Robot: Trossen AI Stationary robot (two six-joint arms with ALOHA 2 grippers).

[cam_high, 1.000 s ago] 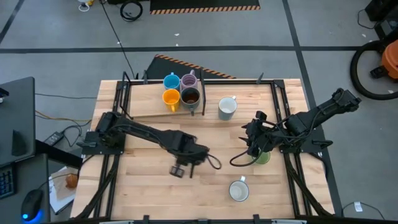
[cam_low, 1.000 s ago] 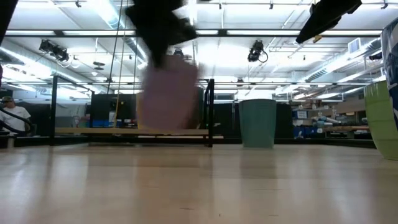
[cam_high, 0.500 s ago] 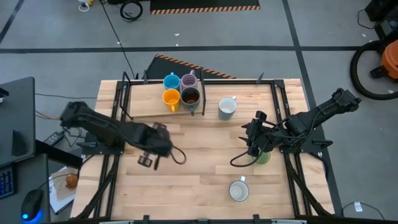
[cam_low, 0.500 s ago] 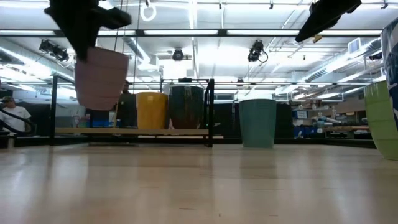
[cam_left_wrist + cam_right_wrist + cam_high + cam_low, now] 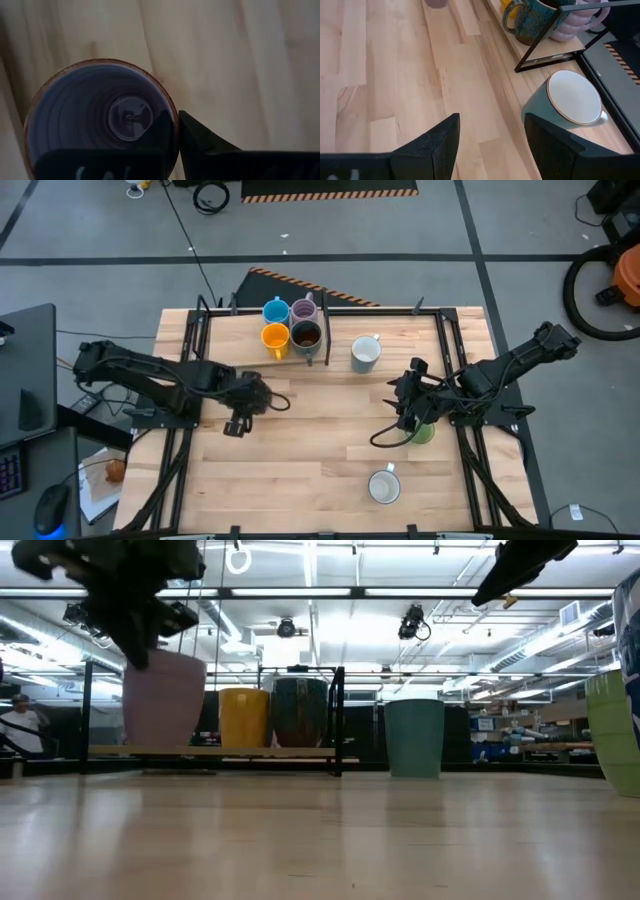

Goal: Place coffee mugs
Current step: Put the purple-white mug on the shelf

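Observation:
My left gripper (image 5: pixel 238 416) is over the table's left half, shut on a lilac mug (image 5: pixel 163 700) whose round mouth (image 5: pixel 100 125) fills the left wrist view. On a board with a black frame at the far edge stand a blue mug (image 5: pixel 275 311), a second lilac mug (image 5: pixel 303 310), an orange mug (image 5: pixel 275 337) and a dark teal mug (image 5: pixel 306 335). One pale blue-green mug (image 5: pixel 365 355) stands beside the frame and a white one near the near edge. My right gripper (image 5: pixel 408 408) hangs open and holds nothing, with a green mug (image 5: pixel 422 433) standing just beside it. My left gripper holds the lilac mug by its rim (image 5: pixel 173 120), one finger (image 5: pixel 165 137) inside the mug and one finger (image 5: pixel 205 145) outside its wall. The fingers come from above, pointing down. The mug hangs upright below them, lifted clear of the table.
The black frame (image 5: pixel 326 340) stands around the board at the far edge. Black rails (image 5: pixel 190 360) run along the table's left and right sides. A cable (image 5: pixel 385 435) loops on the wood near my right gripper. Bare wood lies across the table's middle and near left.
My left gripper has carried the lilac mug from the table's middle toward the left edge, then slightly toward the far edge. The mug has stayed upright and has come lower in the last half second. My right arm has kept still.

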